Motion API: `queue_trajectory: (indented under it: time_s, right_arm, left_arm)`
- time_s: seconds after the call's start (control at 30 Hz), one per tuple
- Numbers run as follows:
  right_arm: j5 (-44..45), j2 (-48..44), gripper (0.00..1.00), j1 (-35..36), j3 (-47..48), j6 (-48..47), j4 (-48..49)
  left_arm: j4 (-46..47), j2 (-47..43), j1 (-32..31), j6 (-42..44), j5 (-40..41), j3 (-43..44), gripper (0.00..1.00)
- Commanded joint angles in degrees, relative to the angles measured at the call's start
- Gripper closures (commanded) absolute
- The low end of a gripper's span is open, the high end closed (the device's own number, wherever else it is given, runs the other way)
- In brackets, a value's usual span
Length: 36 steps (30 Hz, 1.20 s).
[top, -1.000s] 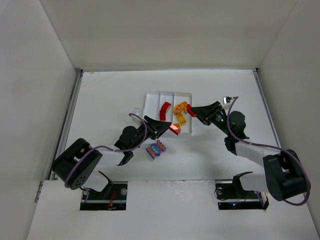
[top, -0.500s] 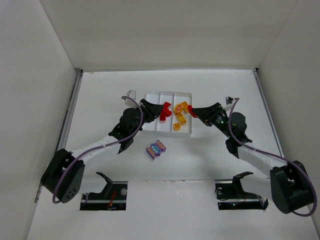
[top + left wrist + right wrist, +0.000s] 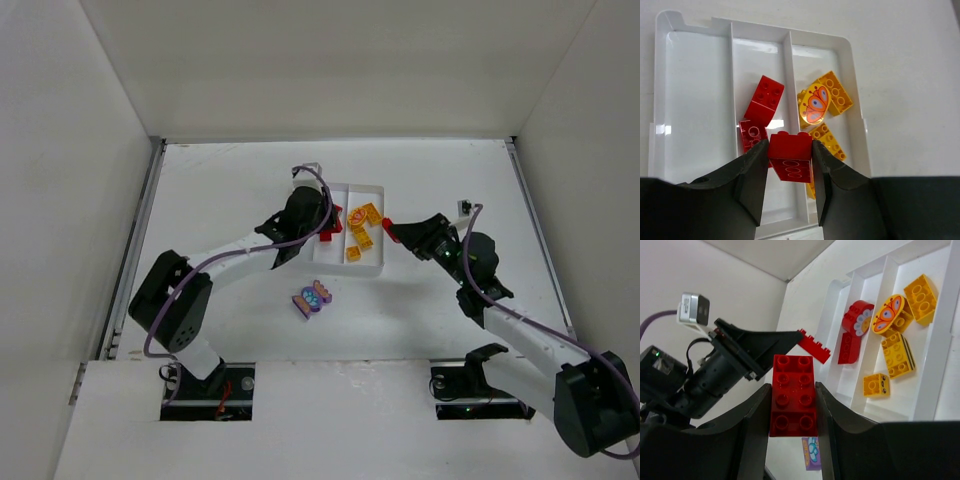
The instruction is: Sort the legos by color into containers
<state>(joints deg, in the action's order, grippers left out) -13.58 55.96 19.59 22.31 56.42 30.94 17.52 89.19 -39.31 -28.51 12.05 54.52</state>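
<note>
Legos (image 3: 362, 222) are seen on a white-walled white table (image 3: 220, 190): red and yellow-orange in the centre tray (image 3: 350, 192), purple ones (image 3: 312, 298) below it. One red brick (image 3: 790, 156) is clamped by the left gripper (image 3: 789, 150), another by the right gripper (image 3: 793, 390).

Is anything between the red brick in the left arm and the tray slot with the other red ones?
Nothing visible does. The left end effector holds the red brick above the middle compartment, near the divider on its yellow side; two red legos already inside leave bare floor around them.
</note>
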Motion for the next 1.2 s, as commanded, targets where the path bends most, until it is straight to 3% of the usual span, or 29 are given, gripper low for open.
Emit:
queue_trajectory:
  time_s: [0.0,0.4,0.67,0.77,0.97,1.17]
  right_arm:
    - [1.37,-1.30,0.65,0.40,-0.86,-1.76,-0.09]
    - [1.02,-2.70,0.65,0.66,-3.06,-2.11,0.53]
    - [0.84,-4.28,0.64,1.10,-4.11,-2.46,0.88]
    - [0.58,-3.32,0.64,1.71,-4.11,-2.72,1.75]
    - [1.89,1.07,0.64,4.00,-2.71,-3.07,2.99]
    - [6.72,5.99,0.63,8.48,1.07,-4.83,1.93]
  left_arm:
    - [-1.61,3.61,-0.72,6.71,3.06,6.81,0.90]
    - [1.73,20.49,2.44,13.48,6.93,24.57,0.90]
    - [8.49,27.00,4.81,15.16,7.28,26.60,0.88]
    - [10.42,27.36,4.90,14.45,6.76,25.90,0.82]
    - [13.15,24.20,4.11,13.22,6.23,22.92,0.52]
    - [12.81,17.78,5.16,10.67,4.12,18.78,0.49]
